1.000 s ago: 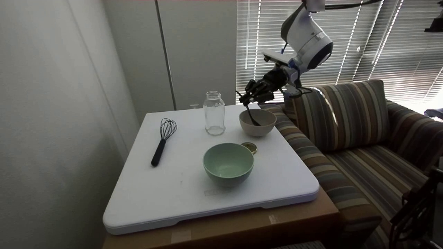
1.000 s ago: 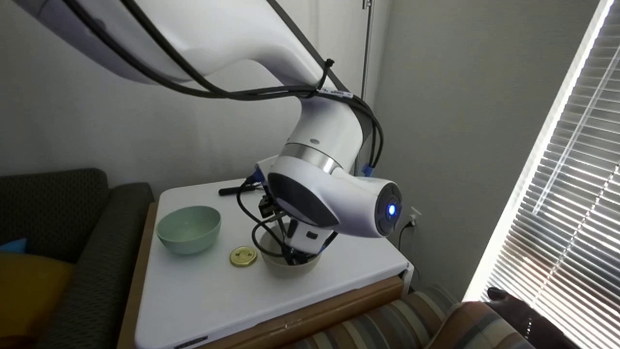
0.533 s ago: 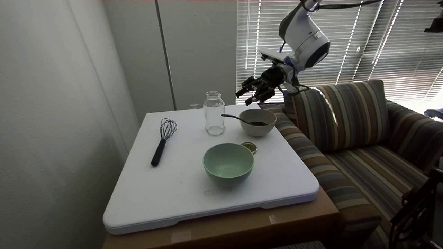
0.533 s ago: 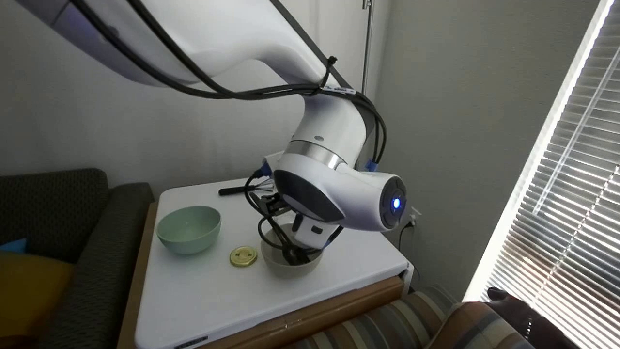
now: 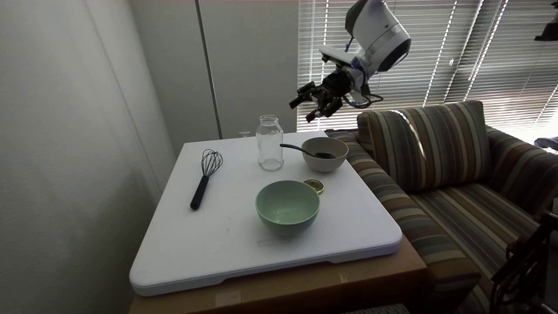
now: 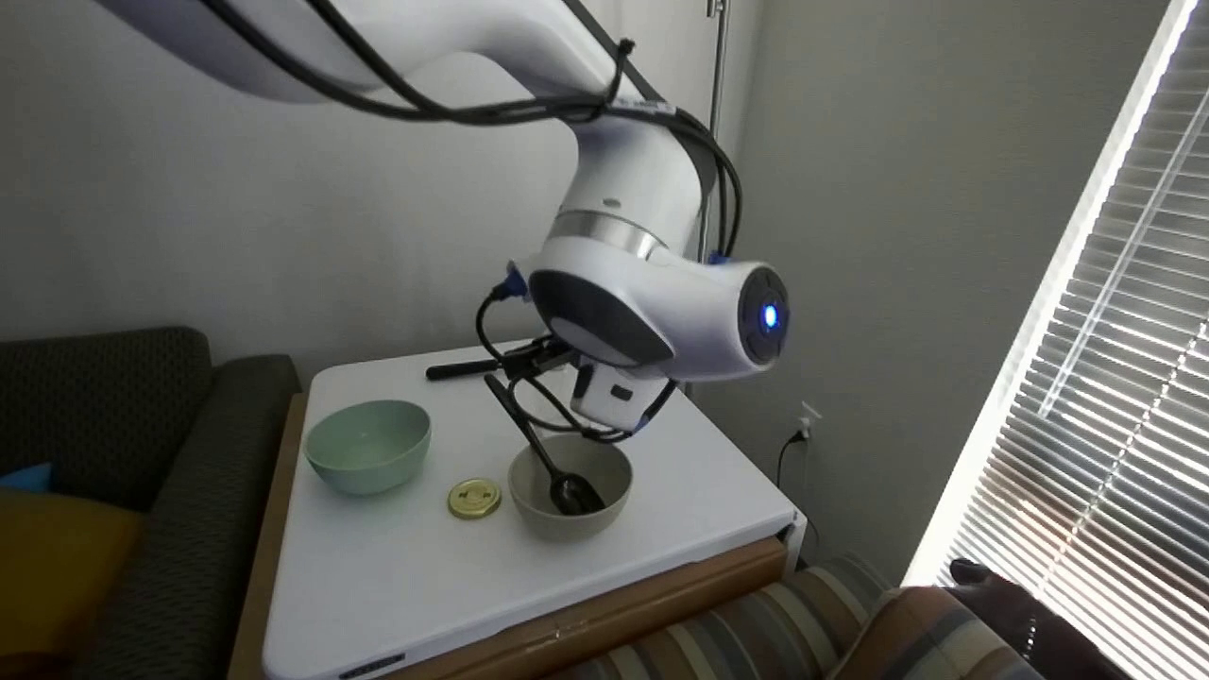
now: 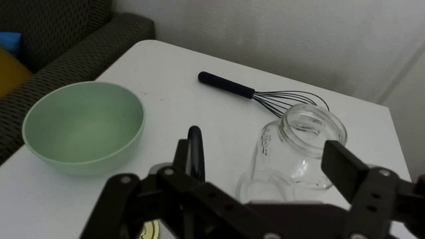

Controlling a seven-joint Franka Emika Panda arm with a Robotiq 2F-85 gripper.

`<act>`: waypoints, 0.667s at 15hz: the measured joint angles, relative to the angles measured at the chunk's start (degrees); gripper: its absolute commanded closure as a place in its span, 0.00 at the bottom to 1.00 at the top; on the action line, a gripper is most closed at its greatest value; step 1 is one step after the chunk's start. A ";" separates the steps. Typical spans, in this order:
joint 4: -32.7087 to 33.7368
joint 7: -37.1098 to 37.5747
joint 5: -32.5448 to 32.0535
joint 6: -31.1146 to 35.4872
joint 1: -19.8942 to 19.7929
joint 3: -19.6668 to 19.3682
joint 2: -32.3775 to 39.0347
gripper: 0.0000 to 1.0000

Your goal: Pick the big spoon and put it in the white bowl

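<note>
The black big spoon [image 5: 297, 148] leans in the small white bowl [image 5: 324, 165], its oval head down inside and its handle sticking out over the rim toward the glass jar. An exterior view also shows the spoon's head [image 6: 574, 493] lying against the inside of the bowl [image 6: 567, 527]. My gripper [image 5: 301, 111] hangs above the bowl, apart from the spoon, fingers spread. In the wrist view the gripper [image 7: 256, 152] has nothing gripped; the spoon's handle [image 7: 197, 152] shows below, beside the left finger. The bowl is hidden in that view.
A clear glass jar [image 5: 270, 146] stands close to the spoon's handle end. The larger pale green bowl [image 5: 287, 209] and a gold lid [image 5: 314, 186] sit nearby on the white table. A whisk [image 7: 229, 85] lies farther off. A striped couch [image 5: 425, 148] borders the table.
My gripper has opened and let go of the spoon, which tipped from steep to leaning low across the bowl's rim. The arm has since risen away from it.
</note>
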 measured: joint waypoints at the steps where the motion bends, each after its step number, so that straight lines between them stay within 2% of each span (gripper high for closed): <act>1: -0.16 1.43 -3.05 0.31 1.21 -0.30 -1.63 0.00; 8: -2.44 15.72 -29.24 0.19 10.94 -1.21 -14.39 0.00; 10: -2.55 18.14 -32.90 0.10 12.47 -1.21 -16.32 0.00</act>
